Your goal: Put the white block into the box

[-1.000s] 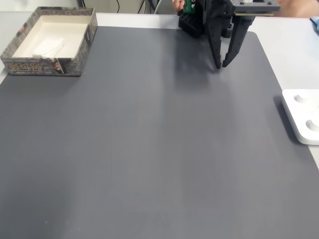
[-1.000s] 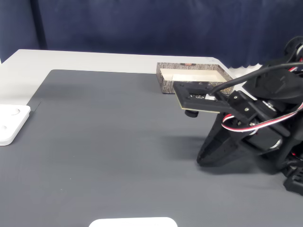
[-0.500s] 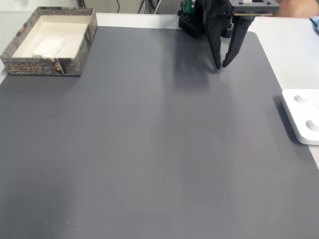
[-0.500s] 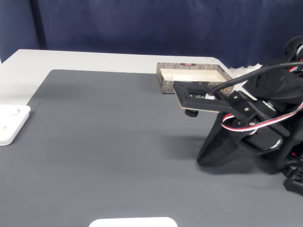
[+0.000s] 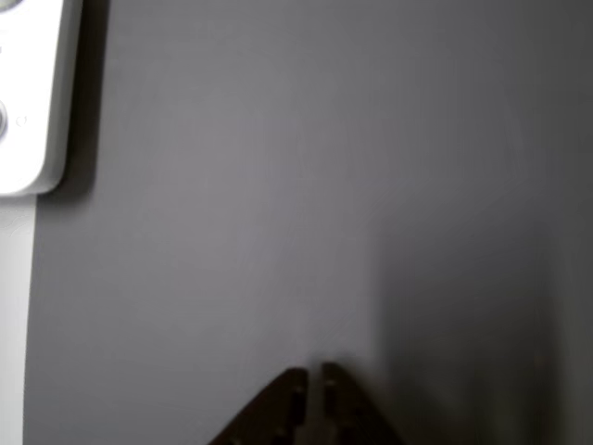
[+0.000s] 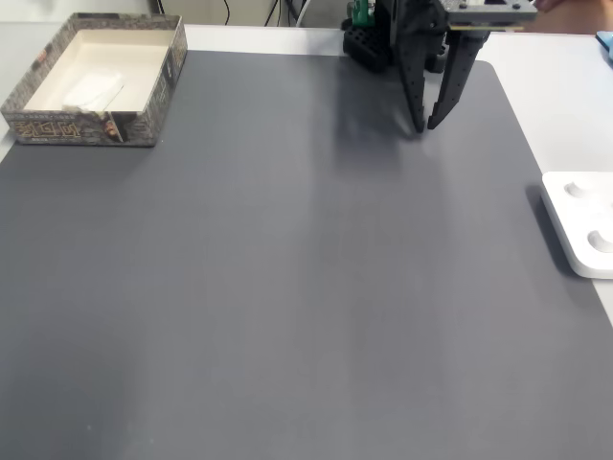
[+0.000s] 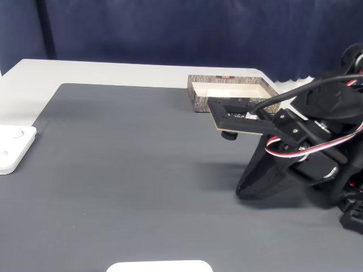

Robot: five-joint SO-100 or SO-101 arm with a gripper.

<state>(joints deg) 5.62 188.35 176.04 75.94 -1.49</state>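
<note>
Gripper (image 6: 423, 126) nearly closed, empty, tips at grey mat (image 6: 287, 287); white block (image 6: 93, 91) lies inside box (image 6: 86, 127).

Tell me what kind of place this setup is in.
Probably a hobby or lab workbench indoors: a dark grey mat covers a white table, a small black robot arm stands on it, and a dark blue curtain hangs behind.

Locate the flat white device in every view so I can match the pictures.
Other view: the flat white device sits in the top-left corner.
A fixed view: it lies at the right edge, about halfway down.
A fixed view: it lies at the left edge, just below mid-height.
Shared landmark: the dark grey mat, whose edge runs by the device each time.
</note>
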